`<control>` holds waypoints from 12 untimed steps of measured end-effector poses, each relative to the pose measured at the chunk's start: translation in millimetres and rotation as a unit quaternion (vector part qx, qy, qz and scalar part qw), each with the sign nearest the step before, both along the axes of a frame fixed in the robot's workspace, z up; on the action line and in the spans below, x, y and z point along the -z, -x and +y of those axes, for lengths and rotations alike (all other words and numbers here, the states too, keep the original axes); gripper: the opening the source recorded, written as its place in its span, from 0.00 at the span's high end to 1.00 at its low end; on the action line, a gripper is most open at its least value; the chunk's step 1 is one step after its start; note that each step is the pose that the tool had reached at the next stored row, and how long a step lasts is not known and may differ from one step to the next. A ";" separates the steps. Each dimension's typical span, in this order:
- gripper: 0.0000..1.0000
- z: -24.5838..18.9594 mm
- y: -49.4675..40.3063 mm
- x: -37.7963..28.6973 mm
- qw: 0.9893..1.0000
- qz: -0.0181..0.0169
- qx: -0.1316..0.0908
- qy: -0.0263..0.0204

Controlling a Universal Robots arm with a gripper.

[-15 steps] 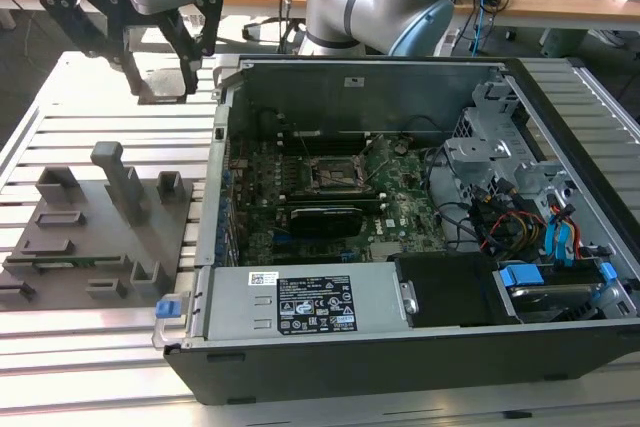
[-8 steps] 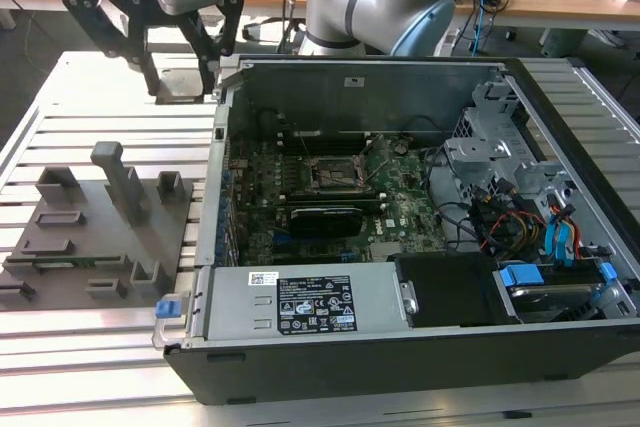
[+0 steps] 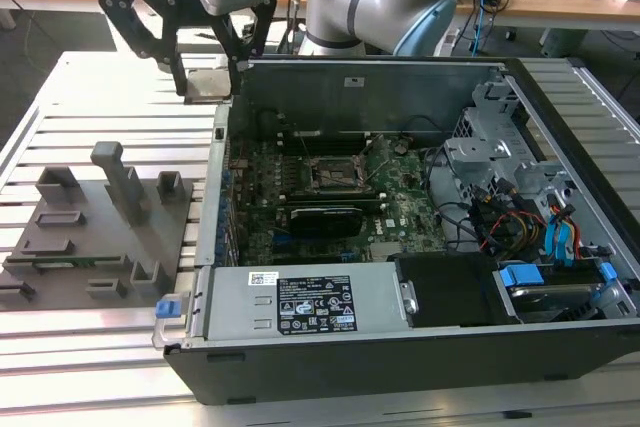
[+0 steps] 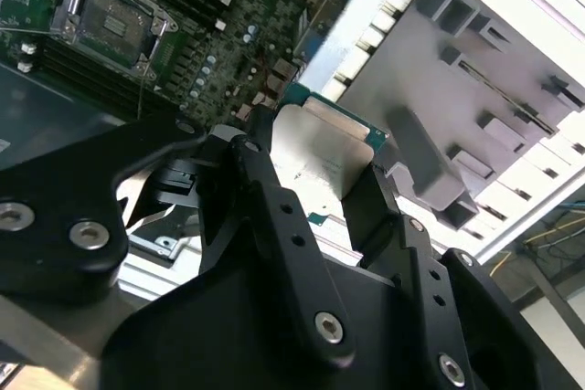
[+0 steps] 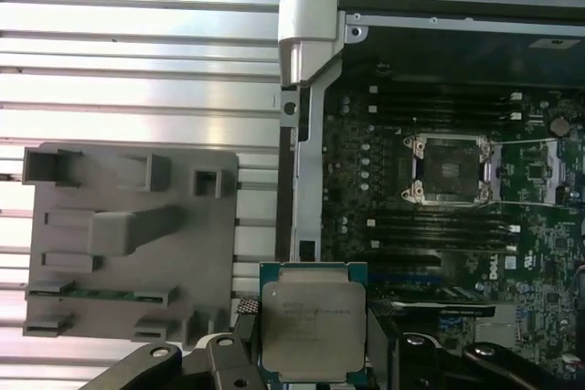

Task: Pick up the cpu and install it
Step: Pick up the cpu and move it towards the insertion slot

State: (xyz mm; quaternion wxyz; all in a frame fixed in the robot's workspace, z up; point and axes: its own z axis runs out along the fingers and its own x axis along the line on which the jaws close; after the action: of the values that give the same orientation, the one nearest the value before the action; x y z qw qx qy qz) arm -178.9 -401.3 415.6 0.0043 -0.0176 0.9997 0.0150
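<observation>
Small square silvery cpu clamped in black two-finger gripper.
Grey plastic fixture block at the exterior view's left; gripper w/ cpu just outside far-left corner of open black computer case; white label inside, near edge.

An open black computer case lies on its side on the slatted metal counter. A silver power supply sits along its near wall, and a drive cage with blue cables sits toward the exterior view's right. Just beside the case, on the exterior view's left, a grey plastic fixture plate with upright blocks rests on the counter, and a wooden desk stands behind.
</observation>
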 end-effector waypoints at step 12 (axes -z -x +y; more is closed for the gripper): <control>0.45 0.0 -38.7 0.3 1.000 0.000 0.000 0.000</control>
State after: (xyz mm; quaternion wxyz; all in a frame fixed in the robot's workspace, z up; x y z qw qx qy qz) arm -140.2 -401.3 415.3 0.0042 -0.0176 0.9997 0.0150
